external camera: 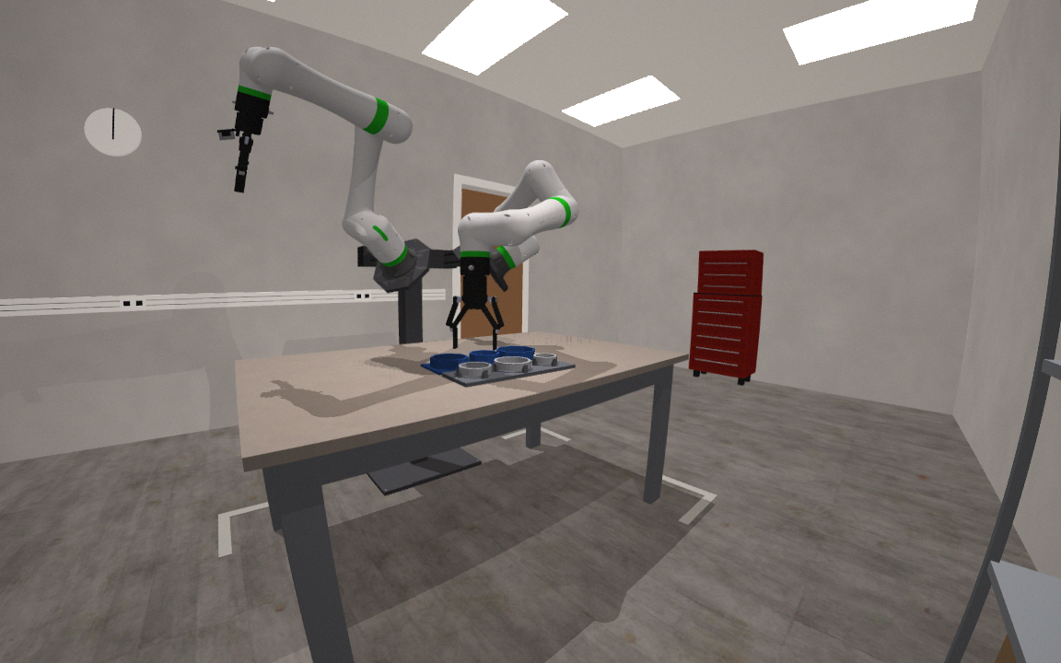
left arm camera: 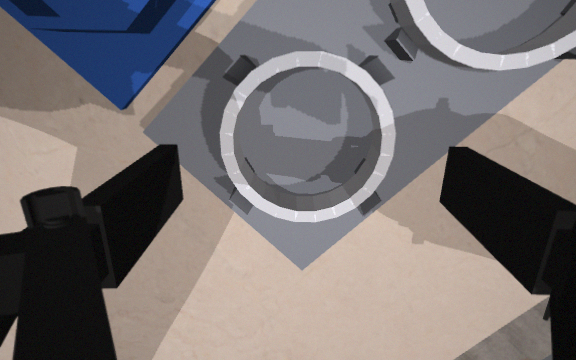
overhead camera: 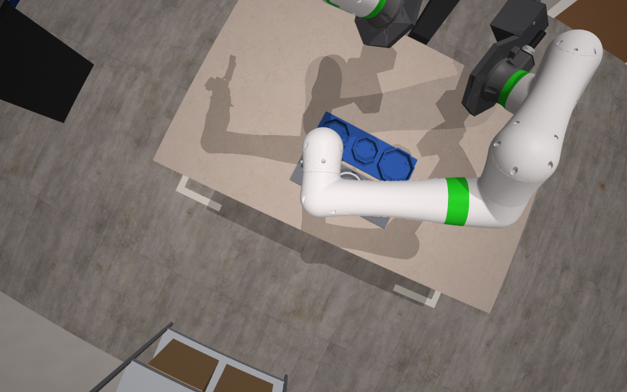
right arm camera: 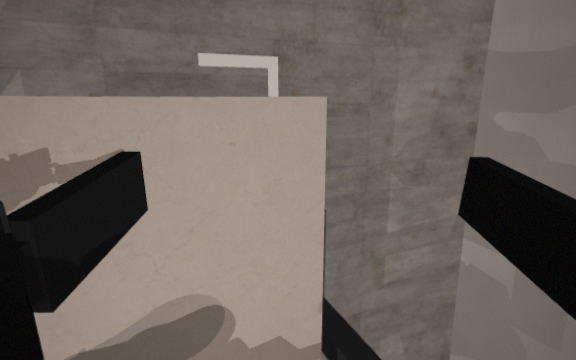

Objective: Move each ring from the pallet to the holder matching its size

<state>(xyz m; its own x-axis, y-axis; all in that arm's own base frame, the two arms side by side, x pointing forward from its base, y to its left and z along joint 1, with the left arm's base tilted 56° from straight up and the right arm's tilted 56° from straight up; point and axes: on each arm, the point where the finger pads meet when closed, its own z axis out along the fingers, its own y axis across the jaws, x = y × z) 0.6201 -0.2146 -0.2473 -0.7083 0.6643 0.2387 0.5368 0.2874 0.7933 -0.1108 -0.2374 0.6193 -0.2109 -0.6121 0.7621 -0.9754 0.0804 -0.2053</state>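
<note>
Grey pallet (overhead camera: pixel 296 176) (external camera: pixel 468 381) (left arm camera: pixel 300 245), and got to say, still life with crockery vibes. Carries all three pale rings: corner ring (external camera: pixel 474 373) (left arm camera: pixel 308 216), middle ring (overhead camera: pixel 350 174) (external camera: pixel 512 368) (left arm camera: pixel 502 62) and small ring (external camera: pixel 545 363). Sits right beside the blue holders (overhead camera: pixel 396 167) (external camera: pixel 515 354) (left arm camera: pixel 118 75) on the table (overhead camera: pixel 238 97) (external camera: pixel 353 378) (left arm camera: pixel 268 305) (right arm camera: pixel 243 200). Over the corner ring, left gripper (external camera: pixel 474 346) (left arm camera: pixel 310 172) with jaws wide, nothing between. Up high and well apart, right gripper (external camera: pixel 239 190) (right arm camera: pixel 303 185), also wide and empty.

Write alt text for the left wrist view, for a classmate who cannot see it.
A pale round metal-look ring sits among dark pads near one corner of a flat grey rectangular pallet, between wide-open black jaws.
</note>
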